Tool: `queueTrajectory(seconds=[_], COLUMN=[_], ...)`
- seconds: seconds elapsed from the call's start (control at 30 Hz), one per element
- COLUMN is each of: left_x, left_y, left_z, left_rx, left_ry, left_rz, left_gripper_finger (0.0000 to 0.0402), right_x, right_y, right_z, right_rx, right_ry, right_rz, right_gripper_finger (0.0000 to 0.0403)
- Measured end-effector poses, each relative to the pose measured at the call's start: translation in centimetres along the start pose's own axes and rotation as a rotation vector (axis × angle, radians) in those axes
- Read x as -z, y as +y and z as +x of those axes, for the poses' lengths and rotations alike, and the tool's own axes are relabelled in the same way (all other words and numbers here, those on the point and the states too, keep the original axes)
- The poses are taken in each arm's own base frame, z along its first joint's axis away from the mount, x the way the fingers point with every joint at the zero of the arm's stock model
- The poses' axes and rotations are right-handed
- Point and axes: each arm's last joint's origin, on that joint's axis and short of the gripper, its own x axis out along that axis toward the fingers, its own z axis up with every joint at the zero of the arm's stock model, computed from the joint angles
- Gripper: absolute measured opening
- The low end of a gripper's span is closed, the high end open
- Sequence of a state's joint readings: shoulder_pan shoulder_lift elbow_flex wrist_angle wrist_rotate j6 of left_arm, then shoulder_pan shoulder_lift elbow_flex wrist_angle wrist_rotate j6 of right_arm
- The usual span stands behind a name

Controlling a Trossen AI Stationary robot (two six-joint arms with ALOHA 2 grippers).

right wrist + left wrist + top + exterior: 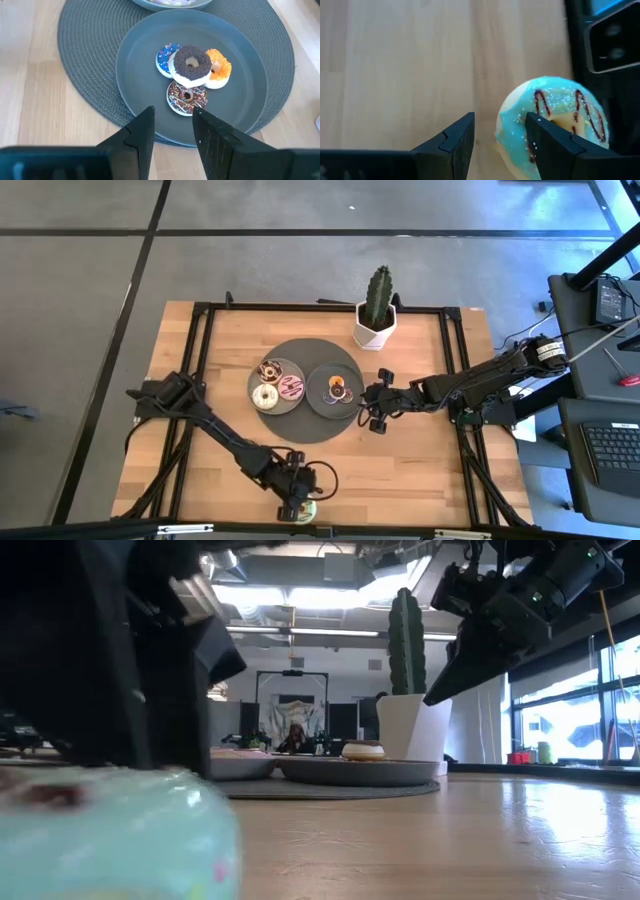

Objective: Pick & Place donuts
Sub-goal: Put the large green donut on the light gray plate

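**Desk:** Where are the two grippers?

**Photographer:** The left gripper [297, 502] hangs low at the near edge of the wooden table [430, 460], over a pale green donut [552, 120] striped with dark icing. Its jaws stand apart, gripping nothing: one fingertip [540, 132] lies across the donut's edge, the other finger sits off to its side over bare wood, and the gap between them is empty.

**Desk:** And the right one?

**Photographer:** The right gripper [375, 402] hovers just off the rim of a grey plate [135, 65] on the round woven mat [80, 65]. Its jaws are released too, with nothing between them.

**Desk:** What lies ahead of those jaws?

**Photographer:** Four donuts clustered on that plate: a chocolate-topped donut [191, 65] resting on the others, a blue donut [164, 57] and an orange donut [220, 67] flanking it, and a brown sprinkled donut [186, 97] nearest the fingertips.

**Desk:** Anything else on the mat?

**Photographer:** A second grey plate [256, 375] touches the first, on the side away from the right gripper. It carries three more: a dark donut [271, 369], a white donut [266, 396] and a pink donut [291, 387]. A potted cactus [377, 305] stands beyond the mat, at the table's far edge.
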State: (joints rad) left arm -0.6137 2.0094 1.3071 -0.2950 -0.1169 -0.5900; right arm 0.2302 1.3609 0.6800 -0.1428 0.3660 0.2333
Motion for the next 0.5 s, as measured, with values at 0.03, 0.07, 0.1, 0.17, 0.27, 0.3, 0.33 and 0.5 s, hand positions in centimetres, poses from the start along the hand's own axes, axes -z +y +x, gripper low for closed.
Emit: queueTrajectory(seconds=[0.03, 0.07, 0.1, 0.17, 0.27, 0.3, 0.33, 0.5], left_x=[0.04, 0.13, 0.22, 0.33, 0.49, 0.51, 0.56, 0.36], left_y=[-0.2, -0.41, -0.59, -0.82, -1.01, -1.02, -0.99, -1.03], left_z=[-0.09, -0.22, -0.33, -0.41, -0.43, -0.43, -0.43, -0.92], left_rx=[0.009, 0.014, 0.024, 0.04, 0.048, 0.046, 0.043, 0.056], left_ry=[-0.002, -0.002, 0.003, 0.01, 0.017, 0.018, 0.022, 0.02], left_rz=[0.003, 0.008, 0.012, 0.016, 0.021, 0.021, 0.017, 0.003], left_gripper_finger=[0.0173, 0.0172, 0.0171, 0.0171, 0.0173, 0.0173, 0.0173, 0.0171], right_x=[-0.02, -0.04, -0.05, -0.05, -0.05, -0.05, -0.05, -0.06], right_y=[0.0, 0.01, 0.01, 0.01, 0.01, 0.01, 0.01, 0.01], right_z=[0.0, 0.0, 0.0, 0.0, 0.0, 0.0, 0.0, 0.0], right_rx=[-0.001, -0.001, -0.002, -0.001, -0.001, -0.001, -0.002, -0.002], right_ry=[-0.002, -0.004, -0.005, -0.004, -0.005, -0.005, -0.005, -0.006], right_rz=[0.001, 0.002, 0.002, 0.002, 0.003, 0.003, 0.003, 0.003], right_gripper_finger=[0.0135, 0.0135, 0.0135, 0.0135, 0.0135, 0.0135, 0.0135, 0.0135])
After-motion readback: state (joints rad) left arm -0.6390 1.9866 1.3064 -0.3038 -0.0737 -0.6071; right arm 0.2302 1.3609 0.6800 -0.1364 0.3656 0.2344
